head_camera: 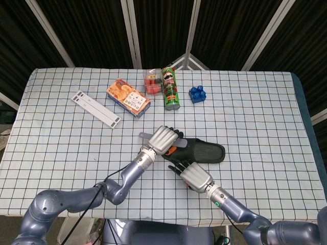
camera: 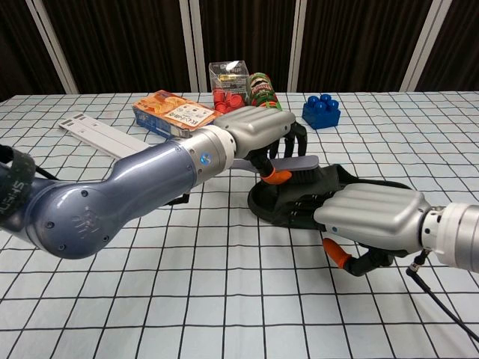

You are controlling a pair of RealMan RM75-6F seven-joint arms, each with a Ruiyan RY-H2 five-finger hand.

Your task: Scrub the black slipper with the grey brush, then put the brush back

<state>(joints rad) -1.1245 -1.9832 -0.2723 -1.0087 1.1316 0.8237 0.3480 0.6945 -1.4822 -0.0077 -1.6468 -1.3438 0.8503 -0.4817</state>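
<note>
The black slipper (head_camera: pixel 204 151) (camera: pixel 352 182) lies on the checked table, toe toward the left in the head view. My left hand (head_camera: pixel 163 139) (camera: pixel 260 129) grips the grey brush (camera: pixel 288 164) by its handle (head_camera: pixel 144 136) and holds the brush head over the slipper's near end. My right hand (head_camera: pixel 193 175) (camera: pixel 370 215) presses its fingers down on the slipper's near edge, pinning it. The brush bristles are mostly hidden behind my left hand in the head view.
At the back stand an orange snack box (head_camera: pixel 128 97), a clear tub of red items (head_camera: pixel 151 80), a green crisp can (head_camera: pixel 171 89) lying down, and a blue toy brick (head_camera: pixel 197 93). A white strip (head_camera: pixel 97 109) lies at the left.
</note>
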